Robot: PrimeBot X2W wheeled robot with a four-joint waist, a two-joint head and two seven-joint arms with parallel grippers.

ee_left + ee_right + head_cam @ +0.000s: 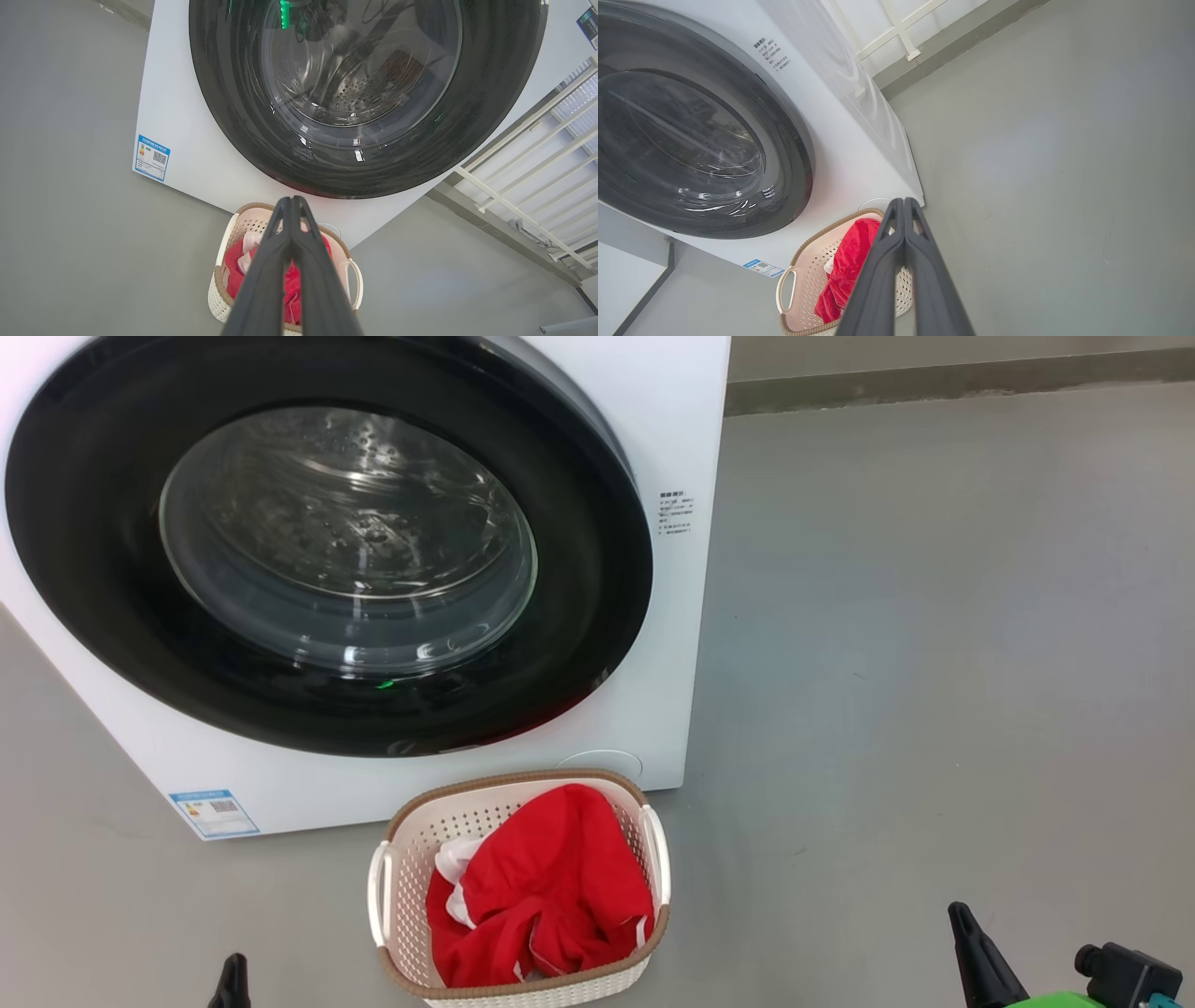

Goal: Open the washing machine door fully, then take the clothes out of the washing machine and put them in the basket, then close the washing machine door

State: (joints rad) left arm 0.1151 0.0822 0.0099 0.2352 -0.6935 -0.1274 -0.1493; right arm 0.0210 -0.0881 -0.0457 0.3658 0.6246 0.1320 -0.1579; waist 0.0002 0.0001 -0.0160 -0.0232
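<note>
1. The clothes (551, 887) lay bundled in the basket (523, 775) at the lower centre of the head view. They made a red heap with a strip of white cloth at its left edge.
2. The basket stood on the grey floor (934, 663), just in front of the lower right part of the washing machine (681, 429). Its brown rim was near the white front panel, and a white handle showed on each side.
3. The washing machine door (579, 569) took up the upper left of the head view. Its black rim lay against the machine's white front, and the steel drum showed through the glass. The door looked shut, though whether the latch had caught could not be told.
4. A blue label (213, 812) sat at the lower left corner of the machine's front. A small block of dark print (676, 513) sat to the right of the door.
5. The left gripper (292, 201) rose from the bottom centre of the left wrist view. Its two dark fingers were pressed together and held nothing. In that picture its tips lay over the basket's far rim. In the head view its tip showed at the bottom edge, left of the basket and apart from it.
6. The right gripper (904, 201) was likewise pinched together and empty at the bottom centre of the right wrist view. In the head view it stood at the lower right, well apart from the basket.
7. A white railing (528, 186) crossed the right side of the left wrist view.
</note>
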